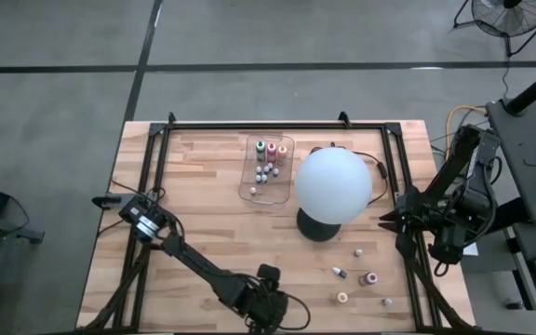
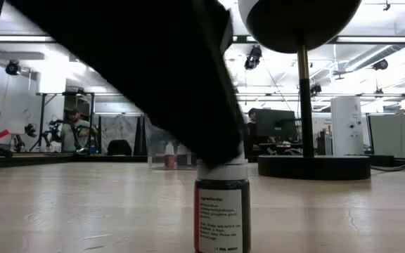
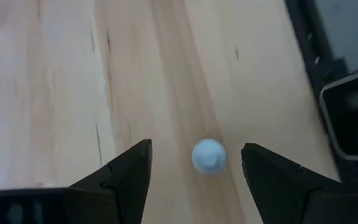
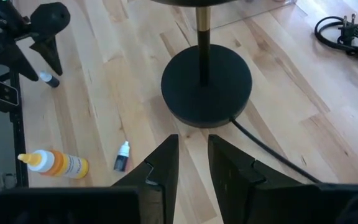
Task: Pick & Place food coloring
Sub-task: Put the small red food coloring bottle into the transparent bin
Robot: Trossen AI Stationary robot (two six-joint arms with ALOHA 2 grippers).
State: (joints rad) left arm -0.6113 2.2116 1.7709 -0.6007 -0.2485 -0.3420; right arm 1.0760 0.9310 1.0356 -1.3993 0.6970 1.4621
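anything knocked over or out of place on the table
Yes. A yellow-orange bottle with a yellow-orange tip and a small dark vial with a white cap lie on their sides on the wooden table, outside the clear plastic tray. The black-based white globe lamp stands upright.

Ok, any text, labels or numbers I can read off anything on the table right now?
None can be read for certain.
Dark bottle under the left gripper: white label with small print, too blurred to read; the first line may be "Ingredients".
Orange bottle lying on the table: label too small to read.
Bottles in the clear tray: no readable text.
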